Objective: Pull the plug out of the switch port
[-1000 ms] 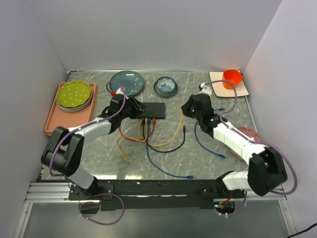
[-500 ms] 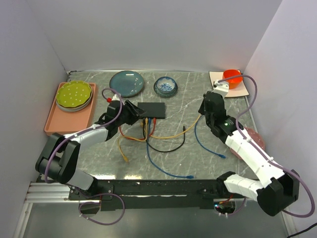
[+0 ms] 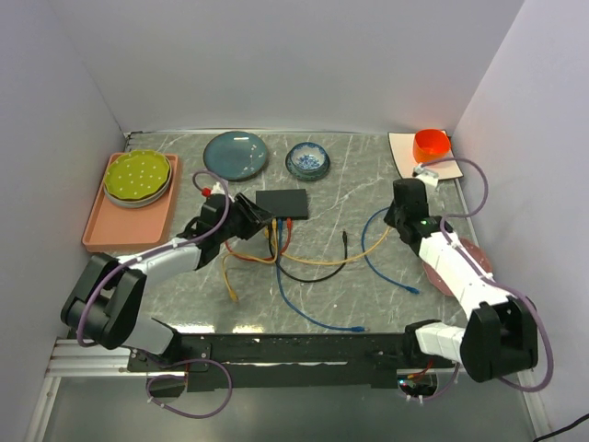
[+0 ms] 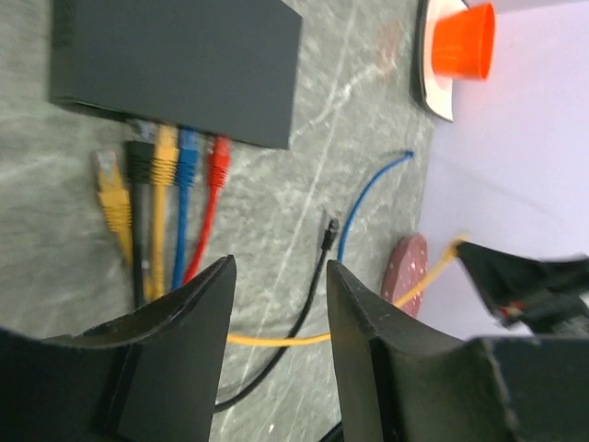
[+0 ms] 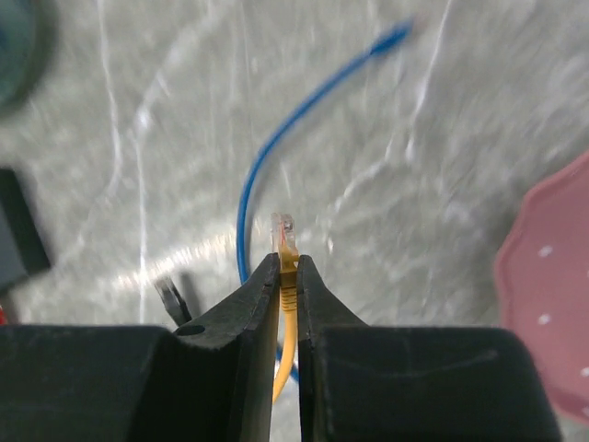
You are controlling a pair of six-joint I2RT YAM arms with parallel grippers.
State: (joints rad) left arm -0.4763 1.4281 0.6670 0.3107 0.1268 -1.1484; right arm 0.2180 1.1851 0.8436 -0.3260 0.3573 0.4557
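Right wrist view: right fingers [image 5: 247, 318] pinch the yellow plug [image 5: 284, 236]; left wrist view: left fingers [image 4: 184, 318] stand apart, empty, near the switch [image 4: 175, 64].

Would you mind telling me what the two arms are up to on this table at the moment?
The right gripper is shut on a yellow plug, holding it out over the table, well away from the switch. The left gripper is open and empty, close to the switch's socket side. Four other cables, black, yellow, blue and red, sit in its sockets.
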